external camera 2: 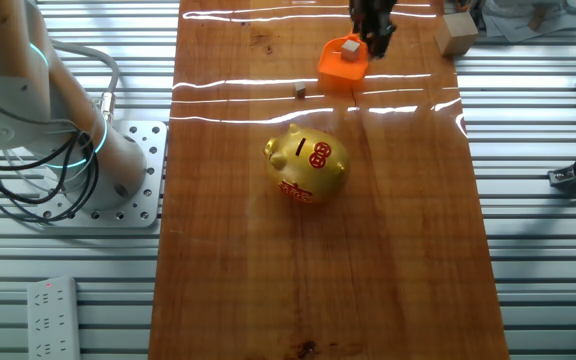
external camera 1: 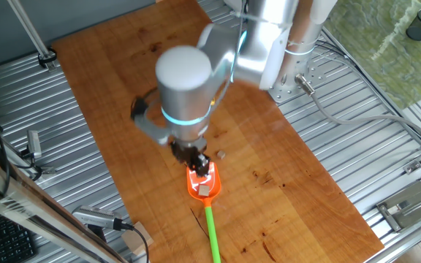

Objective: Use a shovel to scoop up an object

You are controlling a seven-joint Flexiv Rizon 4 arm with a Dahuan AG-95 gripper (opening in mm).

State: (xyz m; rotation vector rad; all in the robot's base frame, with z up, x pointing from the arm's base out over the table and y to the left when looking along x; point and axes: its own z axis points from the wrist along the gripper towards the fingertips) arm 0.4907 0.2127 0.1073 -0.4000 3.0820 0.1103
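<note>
The shovel's orange scoop blade [external camera 1: 203, 183] lies on the wooden table, and its green shaft [external camera 1: 212, 232] runs to the bottom edge of one fixed view. The object, a tiny pale tan cube [external camera 1: 205, 188], rests inside the blade. From the other side the blade [external camera 2: 341, 62] and cube [external camera 2: 351, 47] show near the top. My gripper [external camera 1: 200, 165] hangs just over the blade's far rim. In the other fixed view the gripper [external camera 2: 374, 35] stands right beside the blade. Its dark fingers hide whether they grip anything. The shovel's loop end is out of view.
A small darker brown bit [external camera 1: 223, 154] lies on the table near the blade, also seen as the brown bit [external camera 2: 300, 93]. A gold pig figurine [external camera 2: 308, 165] stands mid-table. A wooden block [external camera 2: 458, 33] sits at the table's edge. Metal slatted surfaces flank the table [external camera 2: 408, 260].
</note>
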